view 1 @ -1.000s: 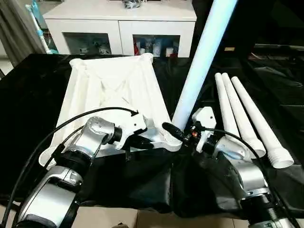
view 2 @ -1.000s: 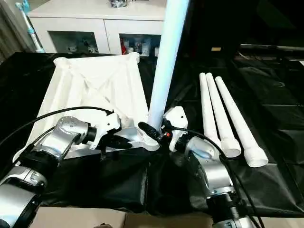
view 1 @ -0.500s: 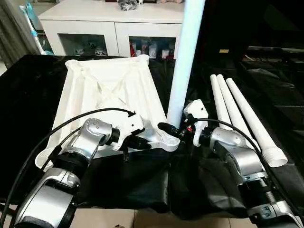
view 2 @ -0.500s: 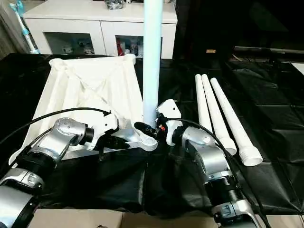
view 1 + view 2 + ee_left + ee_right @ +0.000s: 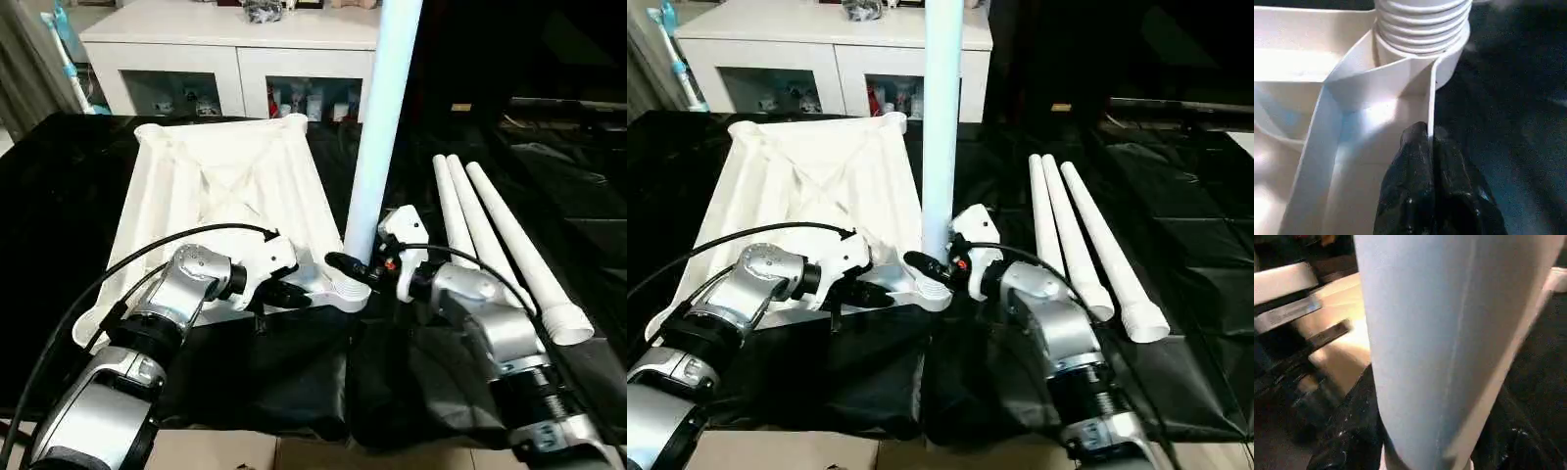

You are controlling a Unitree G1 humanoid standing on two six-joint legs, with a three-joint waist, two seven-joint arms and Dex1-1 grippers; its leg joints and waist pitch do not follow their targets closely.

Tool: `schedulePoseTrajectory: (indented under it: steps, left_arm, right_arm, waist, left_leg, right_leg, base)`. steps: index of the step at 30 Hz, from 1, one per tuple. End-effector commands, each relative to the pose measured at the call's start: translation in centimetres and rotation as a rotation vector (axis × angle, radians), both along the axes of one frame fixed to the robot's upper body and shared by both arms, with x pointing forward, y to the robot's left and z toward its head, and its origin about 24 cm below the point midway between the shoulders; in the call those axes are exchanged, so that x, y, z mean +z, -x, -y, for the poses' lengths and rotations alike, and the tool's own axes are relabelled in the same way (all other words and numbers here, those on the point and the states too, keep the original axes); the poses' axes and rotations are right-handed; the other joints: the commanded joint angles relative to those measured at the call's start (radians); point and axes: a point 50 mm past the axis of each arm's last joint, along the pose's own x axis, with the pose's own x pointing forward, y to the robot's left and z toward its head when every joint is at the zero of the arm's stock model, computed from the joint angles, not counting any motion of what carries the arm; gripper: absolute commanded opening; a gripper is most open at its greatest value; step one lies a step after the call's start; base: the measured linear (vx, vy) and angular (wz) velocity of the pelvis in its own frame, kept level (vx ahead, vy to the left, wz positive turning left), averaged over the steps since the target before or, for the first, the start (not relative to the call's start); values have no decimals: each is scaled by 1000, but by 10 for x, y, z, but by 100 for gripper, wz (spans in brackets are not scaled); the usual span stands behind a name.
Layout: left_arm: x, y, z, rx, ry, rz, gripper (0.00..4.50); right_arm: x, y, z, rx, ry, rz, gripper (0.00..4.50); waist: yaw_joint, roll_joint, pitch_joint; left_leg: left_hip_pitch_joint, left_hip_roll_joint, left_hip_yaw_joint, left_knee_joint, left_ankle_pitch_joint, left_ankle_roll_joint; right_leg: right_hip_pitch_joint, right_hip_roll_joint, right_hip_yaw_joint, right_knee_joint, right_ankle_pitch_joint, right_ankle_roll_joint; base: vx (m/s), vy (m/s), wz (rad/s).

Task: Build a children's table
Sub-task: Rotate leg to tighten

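The white table top (image 5: 220, 196) lies upside down on the black cloth, ribs up. A white leg (image 5: 380, 127) stands nearly upright in the near right corner socket (image 5: 345, 288); its ridged end (image 5: 1422, 24) sits in the socket in the left wrist view. My right gripper (image 5: 361, 271) is shut on that leg near its base, and the tube (image 5: 1444, 342) fills the right wrist view. My left gripper (image 5: 1429, 147) is shut on the top's near rim wall (image 5: 1431, 105) beside the socket. Three more white legs (image 5: 490, 235) lie side by side to the right.
A white cabinet with glass doors (image 5: 235, 59) stands behind the black-draped table (image 5: 59, 196). Black cables loop over my left forearm (image 5: 147, 264). The cloth bunches in folds at the near edge (image 5: 313, 382).
The leg has swung from leaning right to nearly upright in the corner socket, my right gripper staying almost in place. The camera also shifted a little. My left gripper keeps its hold.
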Motion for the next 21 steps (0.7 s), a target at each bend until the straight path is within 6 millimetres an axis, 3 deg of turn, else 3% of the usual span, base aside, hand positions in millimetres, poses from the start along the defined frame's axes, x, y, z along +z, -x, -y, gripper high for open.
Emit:
schedulePoseTrajectory:
  steps: [1, 3, 6, 8, 13, 14, 15, 17, 20, 21]
  left_arm:
    - [5, -11, 2, 142, 35, 22, 0]
    - [4, -15, 10, 220, 50, 24, 0]
    - [2, -21, 30, 327, 48, 14, 0]
    - [1, -22, 40, 351, 41, 8, 0]
    - [7, -27, 79, 430, 40, 40, 0]
    - [8, -27, 80, 435, 40, 44, 0]
    - [9, -28, 82, 449, 41, 53, 0]
    - [9, -29, 83, 468, 38, 59, 0]
    - [8, -29, 80, 482, 34, 53, 0]
    - [8, -30, 76, 485, 29, 53, 0]
  right_arm:
    - [-44, 4, 14, -189, 80, -199, 185]
    - [-46, -1, 11, -253, 90, -205, 185]
    - [-48, -11, 0, -345, 129, -228, 185]
    - [-48, -15, -5, -369, 128, -244, 185]
    - [-45, -29, -25, -545, 102, -277, 184]
    - [-45, -29, -26, -555, 98, -279, 184]
    - [-45, -30, -28, -558, 103, -276, 184]
    - [-44, -31, -31, -571, 97, -275, 184]
    - [-43, -33, -34, -587, 92, -274, 184]
    - [-43, -34, -34, -579, 103, -268, 184]
  waist:
    - [-8, 2, -35]
    - [-20, 1, -33]
    - [-24, -1, -34]
    - [-27, 0, -36]
    - [-25, -3, -46]
    - [-23, -5, -48]
    - [-18, -6, -52]
    - [-14, -10, -54]
    - [-12, -12, -52]
    - [-13, -10, -48]
  left_leg:
    - [18, 74, -45, -99, -428, -46]
    - [18, 70, -45, -97, -441, -45]
    - [17, 68, -46, -95, -434, -38]
    - [15, 68, -44, -94, -415, -29]
    - [10, 67, -35, -91, -321, -12]
    - [8, 66, -34, -90, -298, -5]
    - [3, 65, -30, -87, -226, 22]
    - [1, 64, -27, -84, -169, 49]
    - [2, 67, -26, -85, -171, 65]
    - [5, 68, -27, -89, -207, 58]
  right_leg:
    - [9, -107, 57, -106, -494, -148]
    - [5, -104, 56, -110, -515, -143]
    - [6, -105, 57, -113, -532, -136]
    - [5, -103, 58, -112, -500, -145]
    - [19, -99, 58, -97, -305, -195]
    - [23, -99, 57, -95, -270, -201]
    - [32, -98, 55, -86, -164, -217]
    - [39, -99, 52, -81, -81, -234]
    - [39, -102, 50, -83, -83, -246]
    - [37, -102, 50, -88, -149, -241]
  base:
    - [0, 0, 0]
    - [0, 0, 0]
    - [0, 0, 0]
    - [0, 0, 0]
    - [0, 0, 0]
    - [58, -7, 2]
    - [0, 0, 0]
    - [0, 0, 0]
    - [0, 0, 0]
    - [0, 0, 0]
